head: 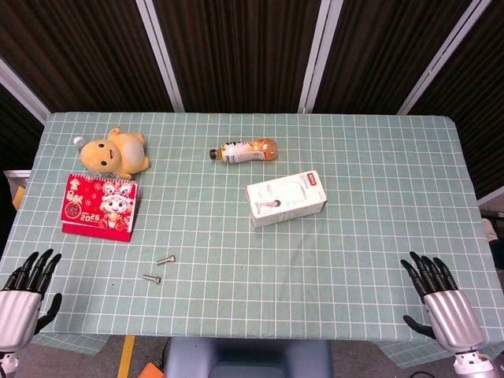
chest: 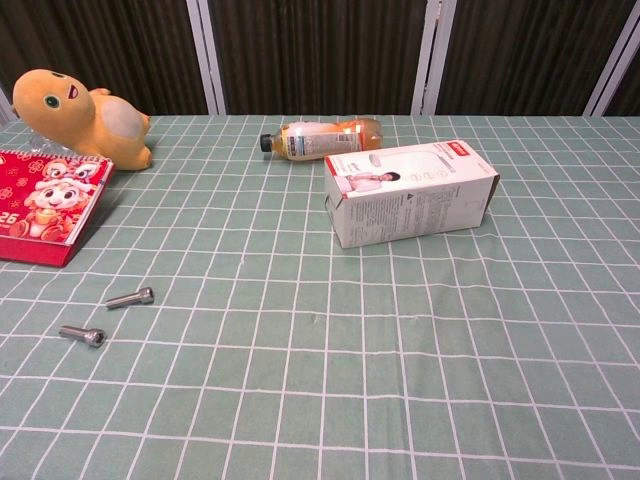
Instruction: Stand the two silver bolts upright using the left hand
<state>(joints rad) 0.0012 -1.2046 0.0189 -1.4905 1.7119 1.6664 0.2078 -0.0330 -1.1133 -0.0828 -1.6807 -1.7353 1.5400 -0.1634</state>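
Reaching for the nearer bolt [head: 151, 278] is judged to be the step in hand, since both silver bolts lie flat on the green checked tablecloth [head: 315, 299] and neither is yet upright. The left hand [head: 27, 293] rests at the near left table edge, fingers spread and holding nothing; the right hand [head: 438, 298] sits likewise released at the near right edge and has no part in this task. To do the step well, the left hand should come in over the bolt from above, pinch the shank close to the head, and tip it so the broad head becomes the base; the narrow threaded end would likely topple. A slow release, with fingers drawn straight up, is advised, as a small smooth metal piece is apt to roll or slip on cloth. The second bolt [head: 165, 259] lies just beyond and slightly right of the first, near but apart from it, both in front of the red calendar [head: 100, 207]. In the chest view each bolt shows a bright cylindrical shank and a wider round head, heads pointing right. Care is needed not to knock one bolt while lifting the other.
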